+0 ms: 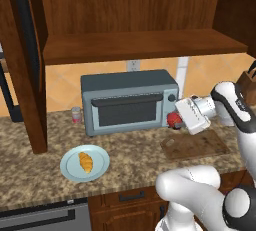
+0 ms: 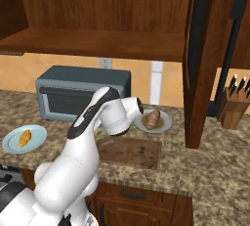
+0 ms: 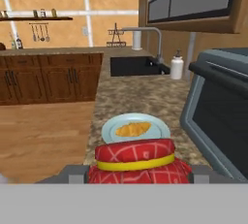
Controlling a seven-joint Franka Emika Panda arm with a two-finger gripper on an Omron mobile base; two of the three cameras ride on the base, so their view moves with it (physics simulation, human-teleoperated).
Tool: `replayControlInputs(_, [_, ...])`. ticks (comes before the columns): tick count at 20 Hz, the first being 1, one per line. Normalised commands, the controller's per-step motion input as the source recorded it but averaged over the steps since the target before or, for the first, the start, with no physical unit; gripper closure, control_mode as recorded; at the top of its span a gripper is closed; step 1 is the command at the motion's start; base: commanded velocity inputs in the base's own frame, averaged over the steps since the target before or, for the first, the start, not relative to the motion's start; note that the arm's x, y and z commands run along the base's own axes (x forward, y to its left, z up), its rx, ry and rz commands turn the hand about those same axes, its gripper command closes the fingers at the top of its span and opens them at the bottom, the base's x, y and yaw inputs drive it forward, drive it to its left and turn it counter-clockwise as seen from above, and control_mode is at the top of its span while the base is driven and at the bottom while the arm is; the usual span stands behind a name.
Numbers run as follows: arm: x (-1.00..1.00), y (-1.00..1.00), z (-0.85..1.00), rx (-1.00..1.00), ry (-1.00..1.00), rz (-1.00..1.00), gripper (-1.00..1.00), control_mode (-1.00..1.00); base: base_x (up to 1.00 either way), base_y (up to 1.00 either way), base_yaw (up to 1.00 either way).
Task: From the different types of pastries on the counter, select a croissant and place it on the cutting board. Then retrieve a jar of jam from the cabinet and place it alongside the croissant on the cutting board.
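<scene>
My gripper (image 1: 176,119) is shut on the small red jar of jam (image 1: 173,120), held in the air in front of the toaster oven's right end and above the left end of the cutting board (image 1: 196,145). The hand view has the jar (image 3: 135,162) close up, red with a yellow band, between my fingers. The golden croissant (image 1: 85,162) lies on a round light blue plate (image 1: 68,168) at the counter's left, well away from the board; it is beyond the jar in the hand view (image 3: 132,129). The brown elongated pastry (image 2: 153,119) rests on another plate behind the bare board (image 2: 129,151).
A grey toaster oven (image 1: 127,100) stands at the wall with a pale canister (image 1: 76,115) to its left. The cabinet shelf (image 1: 140,45) hangs overhead, its door (image 1: 27,65) open at the left. A knife block (image 2: 233,107) stands at the right. A sink (image 3: 135,65) lies further along the counter.
</scene>
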Motion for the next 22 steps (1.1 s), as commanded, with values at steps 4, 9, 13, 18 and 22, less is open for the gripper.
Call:
replayControlInputs(4, [0.0, -0.34, -0.47, 0.0, 0.0, 0.0, 1.0, -1.0, 0.0, 0.0, 0.0])
replayControlInputs(9, [0.04, 0.0, -0.28, 0.0, -0.02, -0.1, 1.0, -1.0, 0.0, 0.0, 0.0])
replayControlInputs(13, [-0.05, -0.03, -0.2, 0.0, 0.0, -0.08, 1.0, -1.0, 0.0, 0.0, 0.0])
replayControlInputs(18, [-0.17, -0.1, -0.13, 0.0, 0.0, -0.03, 1.0, -1.0, 0.0, 0.0, 0.0])
replayControlInputs(22, [-0.04, -0.12, -0.16, 0.0, 0.0, 0.0, 1.0, -1.0, 0.0, 0.0, 0.0])
